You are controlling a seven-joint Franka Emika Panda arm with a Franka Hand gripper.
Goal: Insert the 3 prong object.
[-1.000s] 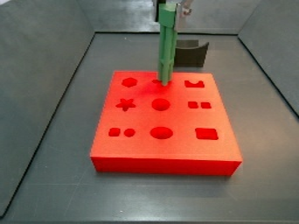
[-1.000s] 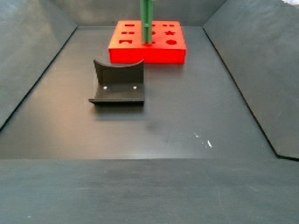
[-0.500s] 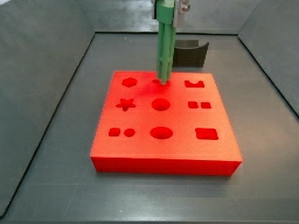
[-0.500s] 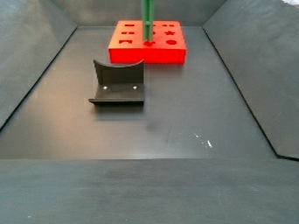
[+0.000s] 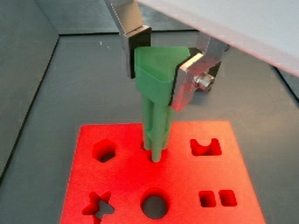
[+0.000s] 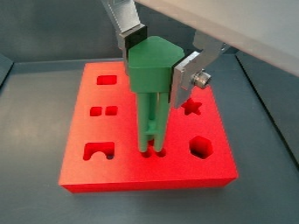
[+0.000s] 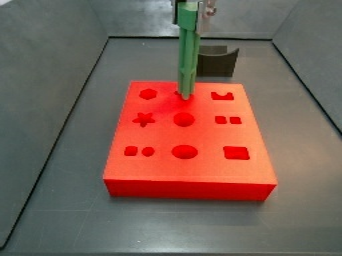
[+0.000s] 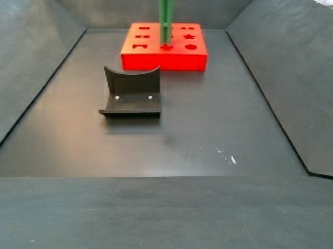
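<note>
Both wrist views: the gripper [image 5: 163, 63] has its two silver fingers [image 5: 193, 77] clamped on the wide upper end of the 3 prong object [image 5: 153, 109], one plate on each side. The green piece hangs upright below the fingers. Its lower rod ends sit at the small hole in the middle of the edge row of the red block [image 5: 117, 188], between the hexagon hole [image 5: 104, 152] and the U-shaped hole [image 5: 207, 146]. How deep the rods reach into the hole cannot be told.

A side view shows the piece [image 7: 187, 58] vertical over the block's far row, its tip at the block's [image 7: 201, 170] top face. The gripper [image 7: 194, 8] is mostly cut off by the frame edge.

Beyond the block, the fixture [image 7: 218, 60] stands on the dark floor [image 7: 80, 100], apart from the block.
</note>
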